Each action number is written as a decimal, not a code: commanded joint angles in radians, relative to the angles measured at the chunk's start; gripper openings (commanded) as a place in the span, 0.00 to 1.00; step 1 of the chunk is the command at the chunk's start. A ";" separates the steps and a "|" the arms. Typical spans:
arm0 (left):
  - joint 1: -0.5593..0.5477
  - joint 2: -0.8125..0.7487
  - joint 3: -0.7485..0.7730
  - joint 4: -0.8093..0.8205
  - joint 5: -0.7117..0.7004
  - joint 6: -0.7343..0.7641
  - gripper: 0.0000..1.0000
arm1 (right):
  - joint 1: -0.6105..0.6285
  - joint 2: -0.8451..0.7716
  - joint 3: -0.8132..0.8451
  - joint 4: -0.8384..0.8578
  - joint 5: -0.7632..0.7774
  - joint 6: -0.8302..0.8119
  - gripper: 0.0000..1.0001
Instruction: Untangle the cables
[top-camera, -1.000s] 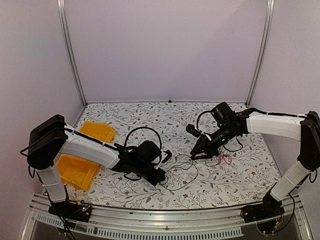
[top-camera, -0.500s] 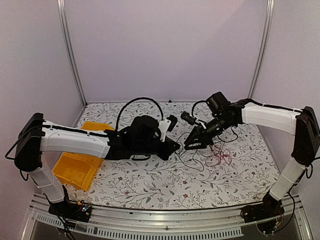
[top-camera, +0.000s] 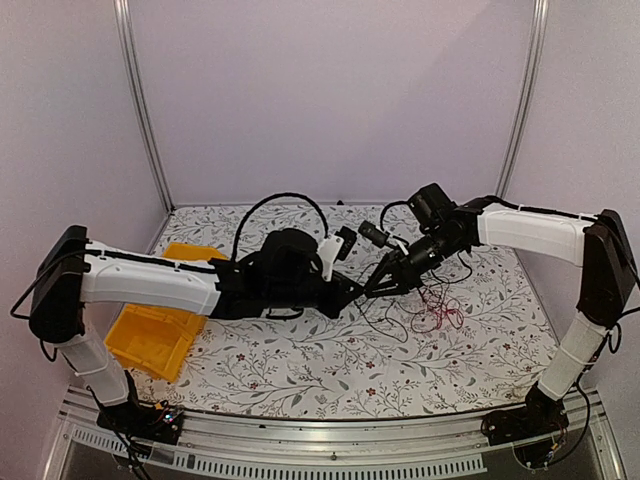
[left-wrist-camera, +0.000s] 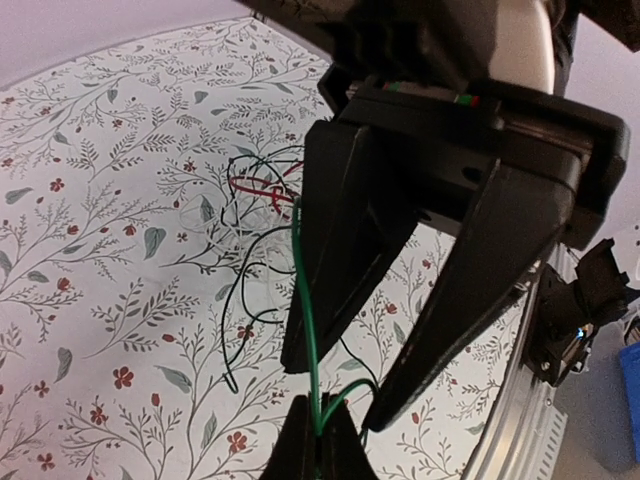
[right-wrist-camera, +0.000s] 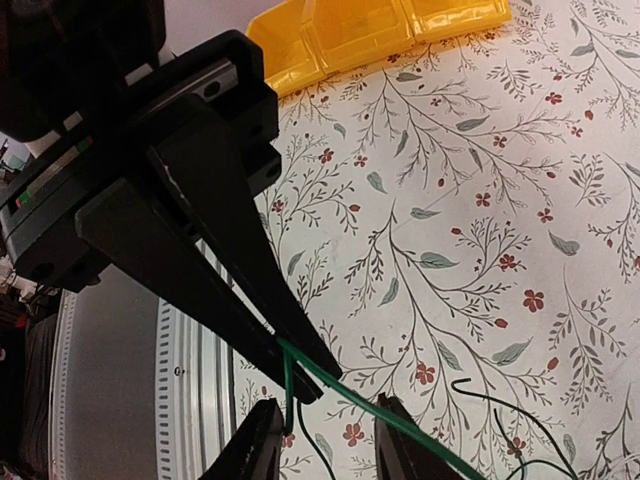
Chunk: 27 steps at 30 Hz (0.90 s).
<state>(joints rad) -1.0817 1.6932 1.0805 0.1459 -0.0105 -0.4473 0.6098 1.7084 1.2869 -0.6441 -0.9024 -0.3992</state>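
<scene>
One green cable (left-wrist-camera: 304, 300) pinched in left pincer (left-wrist-camera: 320, 442); right pincer (right-wrist-camera: 328, 435) agape.

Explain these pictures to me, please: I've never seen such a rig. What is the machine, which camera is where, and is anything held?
Two robot arms are bolted at the near edge of a flower-patterned table. The wide picture comes from a fixed camera above and behind them; the other two come from a camera on each wrist, looking past that arm's own fingers. On the table lie thin red and black cables and, at the left, yellow bins. The left gripper is shut on a green cable. The right gripper is open, one finger either side of that same cable.
</scene>
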 joint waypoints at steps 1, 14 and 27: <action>0.001 0.021 0.042 0.037 0.032 0.002 0.00 | 0.007 0.023 0.020 0.004 -0.061 0.014 0.28; 0.013 0.157 0.105 0.031 -0.226 -0.051 0.31 | 0.007 -0.017 0.000 -0.045 -0.176 -0.059 0.00; 0.062 0.192 0.086 -0.022 -0.506 -0.169 0.51 | -0.045 -0.102 -0.021 0.028 -0.117 -0.008 0.00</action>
<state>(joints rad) -1.0550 1.8751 1.1774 0.1680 -0.3584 -0.5846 0.5900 1.6783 1.2793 -0.6685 -0.9512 -0.4431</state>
